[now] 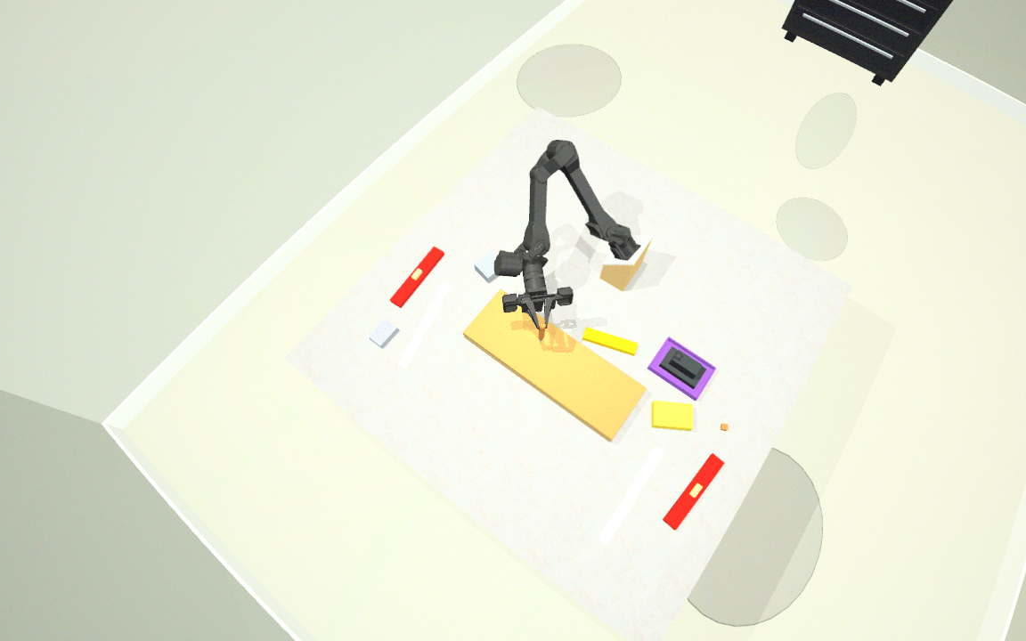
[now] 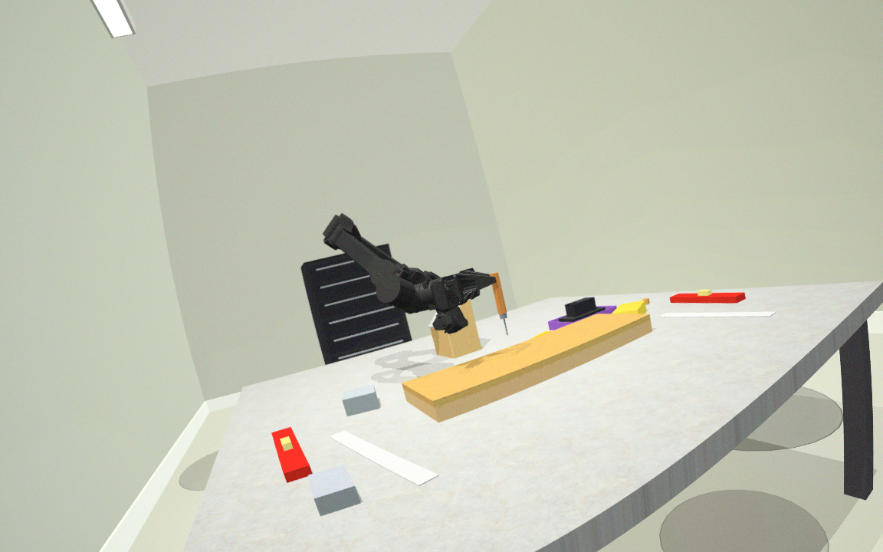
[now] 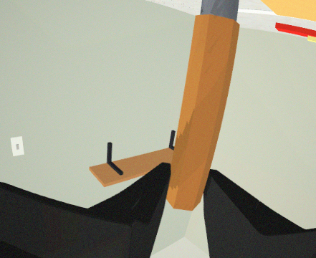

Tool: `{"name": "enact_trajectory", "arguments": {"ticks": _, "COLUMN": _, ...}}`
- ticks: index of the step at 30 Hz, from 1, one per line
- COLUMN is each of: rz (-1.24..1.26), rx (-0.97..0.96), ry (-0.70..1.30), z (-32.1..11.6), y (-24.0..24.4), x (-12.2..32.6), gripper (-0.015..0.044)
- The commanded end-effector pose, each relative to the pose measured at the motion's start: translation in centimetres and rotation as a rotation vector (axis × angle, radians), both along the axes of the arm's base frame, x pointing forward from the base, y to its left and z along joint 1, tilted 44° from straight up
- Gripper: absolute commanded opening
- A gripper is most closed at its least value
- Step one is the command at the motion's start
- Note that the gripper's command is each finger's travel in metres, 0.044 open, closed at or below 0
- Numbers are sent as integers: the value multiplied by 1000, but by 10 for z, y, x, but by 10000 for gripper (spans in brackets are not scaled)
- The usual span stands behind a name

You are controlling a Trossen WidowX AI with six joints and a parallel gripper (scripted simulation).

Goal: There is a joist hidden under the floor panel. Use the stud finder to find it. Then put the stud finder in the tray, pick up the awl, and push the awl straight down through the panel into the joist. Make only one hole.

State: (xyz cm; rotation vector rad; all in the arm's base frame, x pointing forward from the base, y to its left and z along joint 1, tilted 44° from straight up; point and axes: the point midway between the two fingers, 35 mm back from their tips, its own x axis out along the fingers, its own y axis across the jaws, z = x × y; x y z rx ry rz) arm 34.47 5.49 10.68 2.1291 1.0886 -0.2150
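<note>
My gripper is shut on the top end of the awl's orange handle. The awl hangs point down, slightly tilted in the exterior view, with its tip in the air above the panel. The floor panel is a long orange-yellow board on the table. No joist shows. The black stud finder lies in the purple tray beyond the panel's right end.
A wooden block stands behind the panel near the arm. A yellow bar and a yellow block lie near the tray. Red levels, white strips and grey blocks lie around.
</note>
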Motion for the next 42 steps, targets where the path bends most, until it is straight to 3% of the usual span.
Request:
{"name": "enact_trajectory", "arguments": {"ticks": 1, "rz": 10, "rx": 4, "ry": -4, "z": -1, "y": 0, "x": 0, "gripper": 0}}
{"name": "enact_trajectory", "arguments": {"ticks": 42, "rz": 10, "rx": 2, "ry": -3, "z": -29, "y": -27, "x": 5, "gripper": 0}}
